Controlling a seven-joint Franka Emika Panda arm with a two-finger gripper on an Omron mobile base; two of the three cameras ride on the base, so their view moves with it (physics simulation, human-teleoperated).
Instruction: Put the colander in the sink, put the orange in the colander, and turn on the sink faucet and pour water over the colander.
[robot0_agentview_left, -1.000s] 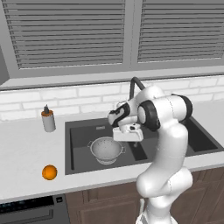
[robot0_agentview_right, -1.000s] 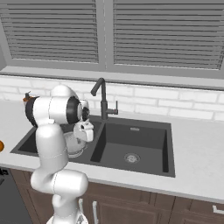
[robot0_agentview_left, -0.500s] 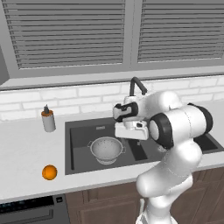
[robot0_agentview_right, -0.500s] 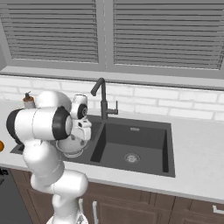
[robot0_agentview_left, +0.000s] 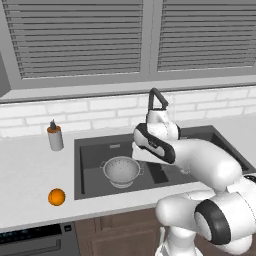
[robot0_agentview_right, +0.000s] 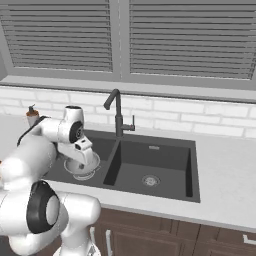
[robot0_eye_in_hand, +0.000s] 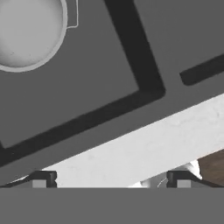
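The silver colander stands upright in the left basin of the dark sink; it also shows beneath my hand and at the top left of the hand view. The orange lies on the white counter, left of the sink near the front edge. My gripper hangs over the left basin's front part, off to the side of the colander, open with nothing between its fingertips. The dark faucet rises behind the basin divider, and no water falls from its spout.
A grey soap bottle with an orange cap stands on the counter behind and left of the sink. The right basin has a round silver drain. My bulky arm reaches across the sink's front.
The arm's elbow has swung down and toward the cameras while the hand stayed over the left basin, shifting a little. The colander and the orange have not moved. The jaws remain open.
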